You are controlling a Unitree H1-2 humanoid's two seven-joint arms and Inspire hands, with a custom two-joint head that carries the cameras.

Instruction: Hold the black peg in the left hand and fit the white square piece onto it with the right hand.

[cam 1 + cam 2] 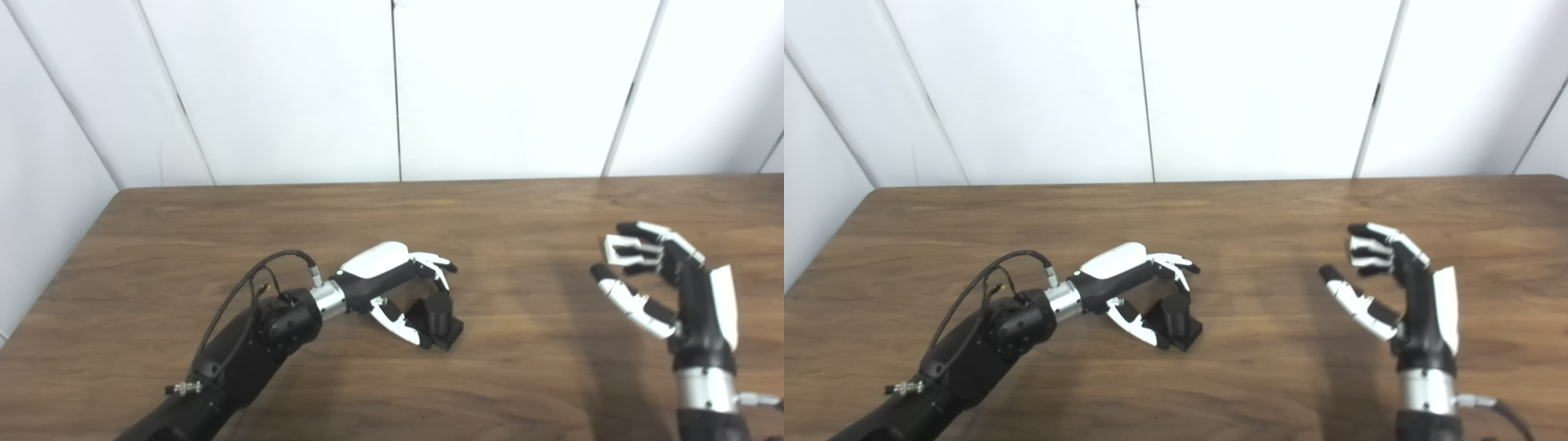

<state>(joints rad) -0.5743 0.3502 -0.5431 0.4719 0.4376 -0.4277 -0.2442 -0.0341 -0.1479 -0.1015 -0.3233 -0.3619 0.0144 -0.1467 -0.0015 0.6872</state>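
Observation:
The black peg, a short cylinder on a square black base, stands on the table at centre. My left hand lies low around it, fingers curled over its far side and top, thumb against the near side of the base. My right hand is raised above the table at the right, palm turned left. A small white square piece lies on the table beyond its curled fingertips, partly hidden by them. The thumb stands apart below it.
The brown wooden table's back edge runs along white wall panels, and its left corner is in view. A black cable loops above my left wrist. Bare wood separates the two hands.

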